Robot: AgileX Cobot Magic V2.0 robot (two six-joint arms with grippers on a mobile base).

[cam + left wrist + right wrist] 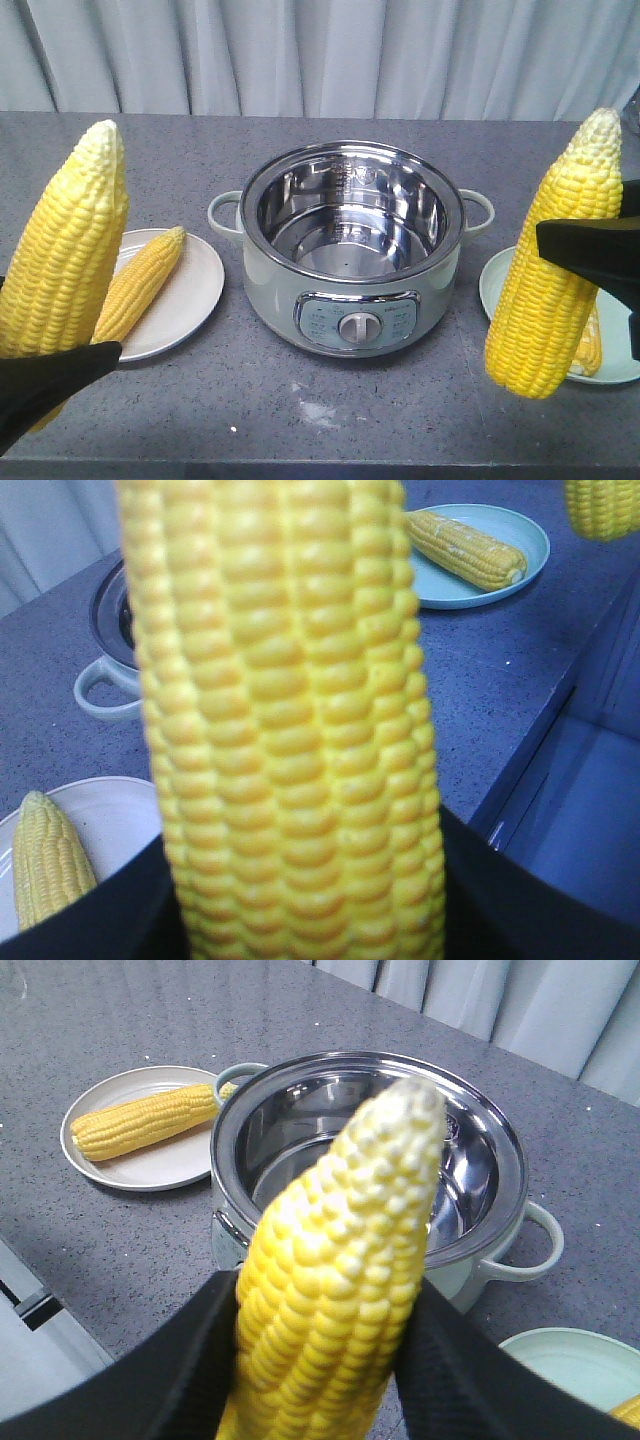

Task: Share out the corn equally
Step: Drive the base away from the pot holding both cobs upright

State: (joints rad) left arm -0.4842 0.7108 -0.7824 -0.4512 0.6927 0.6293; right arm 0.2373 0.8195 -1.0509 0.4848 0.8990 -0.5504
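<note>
My left gripper (45, 370) is shut on an upright cob of corn (65, 240) at the front left, above the white plate (195, 300), where another cob (140, 285) lies. That held cob (290, 730) fills the left wrist view between the black fingers (80, 920). My right gripper (575, 250) is shut on a second upright cob (555, 270) over the pale green plate (620, 375), which holds one cob (590, 345). In the right wrist view this held cob (335, 1280) sits between the black fingers (170, 1370).
A pale green cooker pot (350, 310) with a shiny, empty steel bowl stands in the middle between the two plates, its control knob facing front. The grey counter ends at a front edge just below the grippers. Curtains hang behind.
</note>
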